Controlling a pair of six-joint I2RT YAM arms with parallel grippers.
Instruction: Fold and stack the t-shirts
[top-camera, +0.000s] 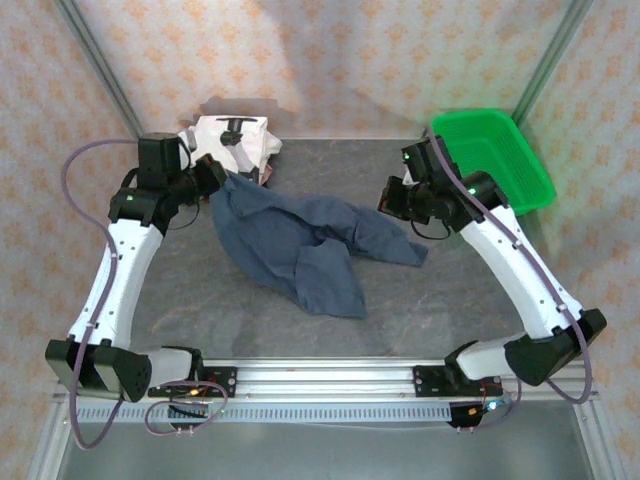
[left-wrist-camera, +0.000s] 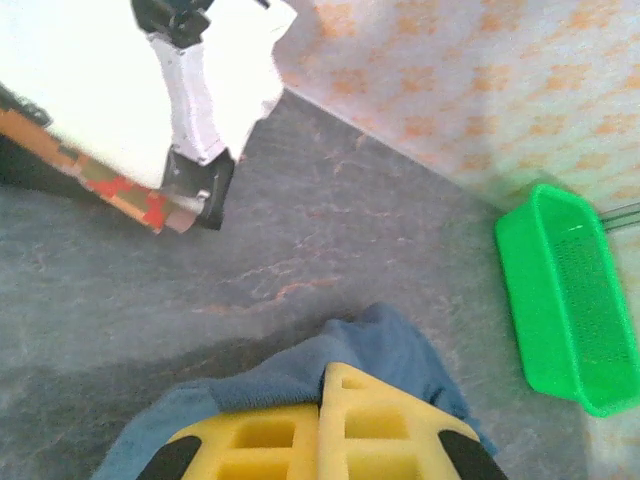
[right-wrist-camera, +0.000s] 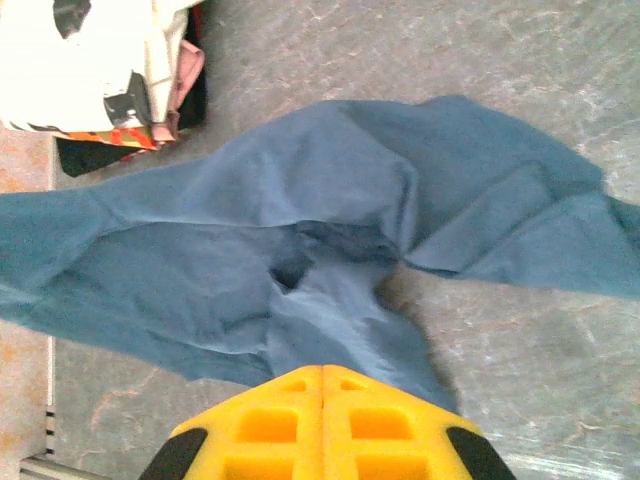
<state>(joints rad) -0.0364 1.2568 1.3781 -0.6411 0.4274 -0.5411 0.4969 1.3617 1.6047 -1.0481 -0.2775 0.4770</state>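
Observation:
A plain navy-blue t-shirt (top-camera: 290, 245) lies crumpled across the middle of the grey table, held by my left arm. My left gripper (top-camera: 212, 182) is shut on its back-left corner; in the left wrist view blue cloth (left-wrist-camera: 390, 345) is pinched in the closed yellow fingertips (left-wrist-camera: 325, 372). My right gripper (top-camera: 390, 205) is shut but empty, above the table and apart from the shirt's right end. A stack of folded t-shirts (top-camera: 235, 138), white with black print on top and red, orange and dark below, sits at the back left (left-wrist-camera: 90, 90) (right-wrist-camera: 80, 70).
A green plastic mesh basket (top-camera: 490, 160) stands at the back right corner (left-wrist-camera: 570, 290). Patterned walls close off the back and both sides. The arm bases and a metal rail (top-camera: 320, 375) run along the near edge.

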